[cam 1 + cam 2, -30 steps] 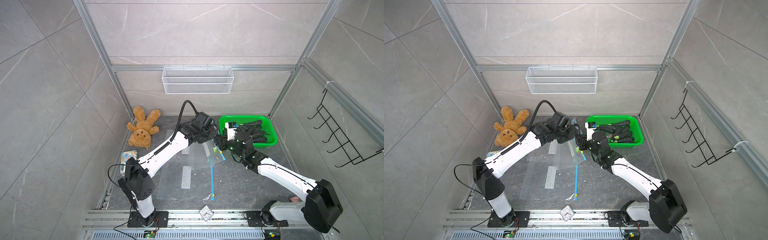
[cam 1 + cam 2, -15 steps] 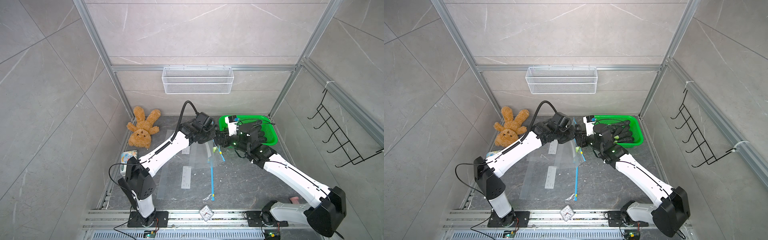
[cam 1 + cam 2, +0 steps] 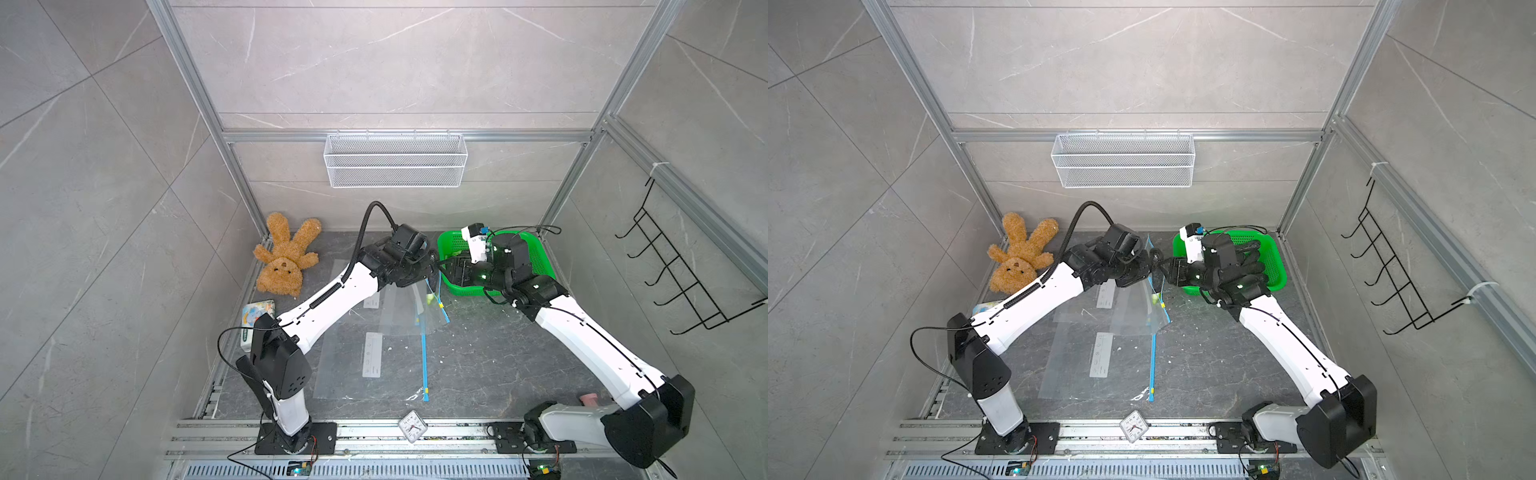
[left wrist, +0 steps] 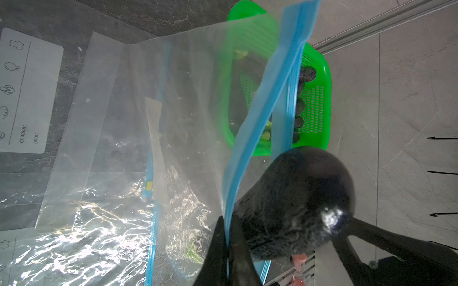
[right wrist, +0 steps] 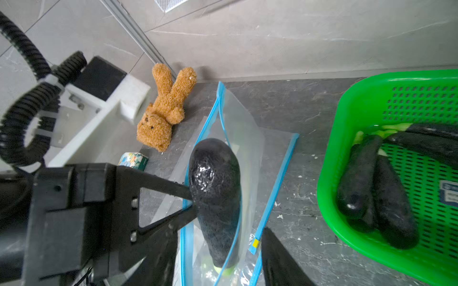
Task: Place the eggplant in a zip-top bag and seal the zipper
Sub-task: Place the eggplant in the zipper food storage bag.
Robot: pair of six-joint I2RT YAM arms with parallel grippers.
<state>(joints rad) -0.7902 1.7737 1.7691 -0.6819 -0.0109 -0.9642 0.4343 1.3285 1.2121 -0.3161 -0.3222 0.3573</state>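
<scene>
As left claw (image 4: 227, 224) pinches 1 zip-top bag (image 4: 186, 99) at its rim, 1 glossy, wrinkled black eggplant (image 5: 215, 188) stands half inside; right claw (image 3: 1169, 268) released.

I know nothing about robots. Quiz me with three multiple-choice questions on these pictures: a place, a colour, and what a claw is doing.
1. Where does the teddy bear lie?
A) in the green basket
B) on the dark tabletop
C) in the wire shelf

2. What colour is the lifted bag's zipper strip?
A) red
B) blue
C) yellow

3. What is the left gripper doing?
A) pinching that zipper strip
B) hanging open over the clock
C) gripping the teddy bear

1 B: it lies flat on the tabletop.
2 B: the strip shows blue in the left wrist view.
3 A: its fingers are closed on the strip.
</scene>
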